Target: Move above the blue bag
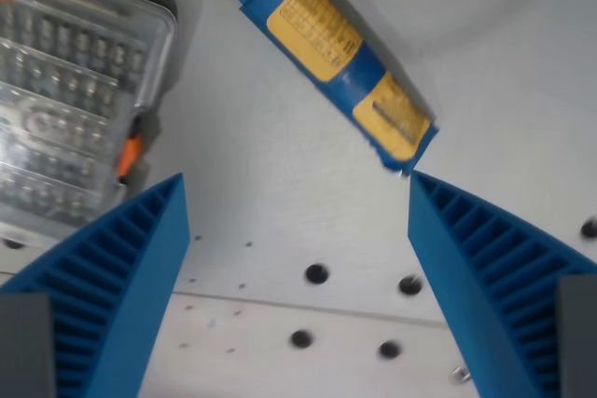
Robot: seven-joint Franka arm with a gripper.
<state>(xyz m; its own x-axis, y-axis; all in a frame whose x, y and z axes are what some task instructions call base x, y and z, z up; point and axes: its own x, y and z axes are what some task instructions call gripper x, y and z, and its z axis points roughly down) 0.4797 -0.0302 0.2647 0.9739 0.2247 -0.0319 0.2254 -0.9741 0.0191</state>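
Note:
The blue bag [331,53] with yellow labels lies slantwise on the white table, from the top middle down toward the wrist view's right. My gripper [297,184] is open and empty. Its two blue ribbed fingers [126,277] stand wide apart at the bottom of the view. The bag's lower end sits just above the tip of the finger on the wrist view's right [485,267]. Most of the bag lies beyond the fingertips, not between them.
A clear plastic case [70,90] with orange latches, holding several small metal bits, lies at the wrist view's left. The white table [280,193] has several dark holes near the bottom middle.

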